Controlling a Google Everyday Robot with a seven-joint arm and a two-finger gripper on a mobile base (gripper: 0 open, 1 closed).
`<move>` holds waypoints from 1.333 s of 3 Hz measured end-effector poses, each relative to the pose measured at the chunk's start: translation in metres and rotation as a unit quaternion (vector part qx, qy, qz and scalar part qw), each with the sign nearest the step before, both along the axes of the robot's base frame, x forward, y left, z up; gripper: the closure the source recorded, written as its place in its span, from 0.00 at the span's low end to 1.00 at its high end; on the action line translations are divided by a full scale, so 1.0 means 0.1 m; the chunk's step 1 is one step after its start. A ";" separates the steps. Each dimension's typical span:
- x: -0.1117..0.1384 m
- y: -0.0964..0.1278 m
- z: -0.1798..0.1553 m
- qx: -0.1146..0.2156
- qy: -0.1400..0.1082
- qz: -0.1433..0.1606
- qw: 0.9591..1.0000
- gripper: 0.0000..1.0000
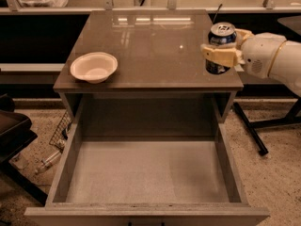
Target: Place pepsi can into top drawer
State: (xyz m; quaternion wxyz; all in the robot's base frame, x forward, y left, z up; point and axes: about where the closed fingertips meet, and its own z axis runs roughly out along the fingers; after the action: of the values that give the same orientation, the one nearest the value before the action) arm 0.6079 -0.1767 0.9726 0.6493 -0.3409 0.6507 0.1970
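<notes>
The pepsi can (pixel 221 36), dark blue with a silver top, is upright over the right edge of the glossy brown cabinet top (pixel 150 46). My gripper (pixel 220 54) comes in from the right on a white arm (pixel 273 60), and its pale fingers (pixel 217 55) are shut around the can's middle. The can looks lifted slightly off the top. The top drawer (pixel 146 173) is pulled fully open below, wide and grey-brown, with a pale flat bottom that has nothing in it. The can is behind and above the drawer's right rear corner.
A white bowl (pixel 94 67) sits on the left front of the cabinet top. A dark chair or cart (pixel 14 135) stands at the left. Black stand legs (pixel 254 131) run across the floor at the right. A plastic bottle (pixel 47 161) lies on the floor at the left.
</notes>
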 end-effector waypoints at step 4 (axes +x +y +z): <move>-1.19 0.76 -1.70 0.046 0.021 0.154 0.987 1.00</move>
State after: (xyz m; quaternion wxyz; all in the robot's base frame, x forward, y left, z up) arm 0.4892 -0.1007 0.8030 0.6126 -0.4028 0.5941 0.3309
